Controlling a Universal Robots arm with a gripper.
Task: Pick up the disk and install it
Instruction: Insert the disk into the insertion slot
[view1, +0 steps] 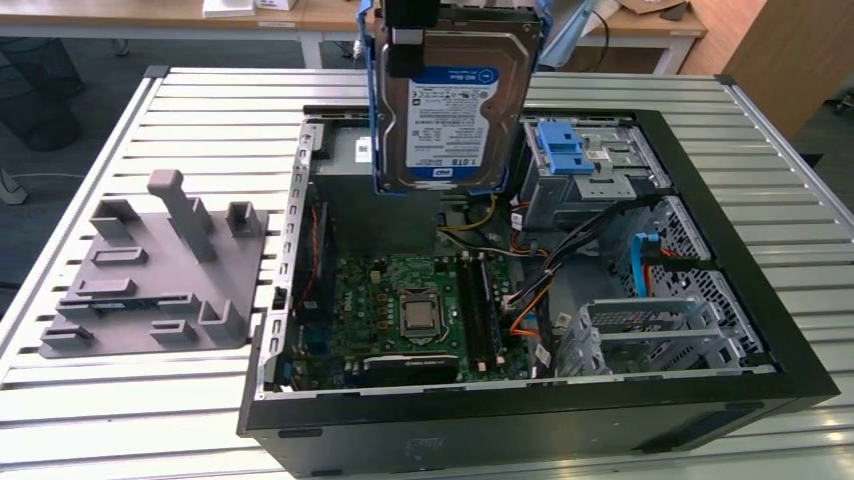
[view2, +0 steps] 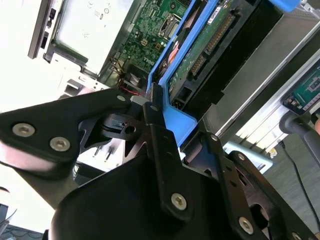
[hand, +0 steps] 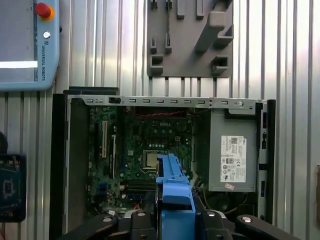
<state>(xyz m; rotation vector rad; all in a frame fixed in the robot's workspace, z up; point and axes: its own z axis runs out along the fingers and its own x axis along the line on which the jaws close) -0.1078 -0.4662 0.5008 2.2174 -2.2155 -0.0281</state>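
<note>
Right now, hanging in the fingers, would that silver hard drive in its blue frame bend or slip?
Probably stiff: the flat silver metal hard drive hangs straight. Likely heavy for its size, being solid metal. It might slip, since the fingers pinch its smooth blue plastic frame.

The computer case (view1: 534, 420) lies open on the table (view1: 120, 400), so the way into it from above is free. The widest low room is over the motherboard (view1: 414, 305), where only flat parts stand. Toward the exterior view's right the room is tight: a drive bay with a blue latch (view1: 577, 150), a bundle of cables (view1: 587, 235) and a metal cage (view1: 654, 335) fill that side. The grey power supply (hand: 232, 150) blocks one corner. The disk (view1: 447, 100), upright and clamped in the jaws of the gripper (view2: 152, 107), hangs above the case, apart from its walls. On the exterior view's left a grey fixture (view1: 147, 270) stands just beside the case, with almost no gap between them.
</note>
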